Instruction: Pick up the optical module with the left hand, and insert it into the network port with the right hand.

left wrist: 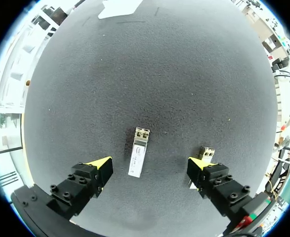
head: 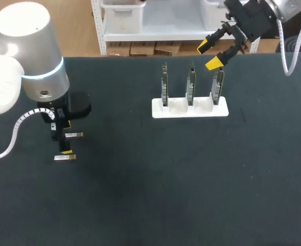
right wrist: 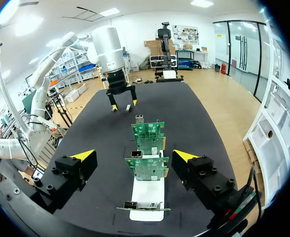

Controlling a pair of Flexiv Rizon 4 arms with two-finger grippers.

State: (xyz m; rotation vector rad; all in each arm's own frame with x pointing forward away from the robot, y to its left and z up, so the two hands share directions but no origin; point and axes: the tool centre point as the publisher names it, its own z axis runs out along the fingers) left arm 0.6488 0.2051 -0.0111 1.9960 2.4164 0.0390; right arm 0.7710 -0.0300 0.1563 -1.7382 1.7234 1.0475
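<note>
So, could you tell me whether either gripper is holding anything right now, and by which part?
Nothing is held. The left gripper hovers open, the optical module lying untouched between its jaws; the right gripper is open too.

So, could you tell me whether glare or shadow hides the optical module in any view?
Left wrist view: the small silver rectangular optical module is evenly lit, only a faint shadow beside it; head view: glare only on the left arm's white shell.

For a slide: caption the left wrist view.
Open left gripper above an optical module on the table, second module beside its finger.
</note>
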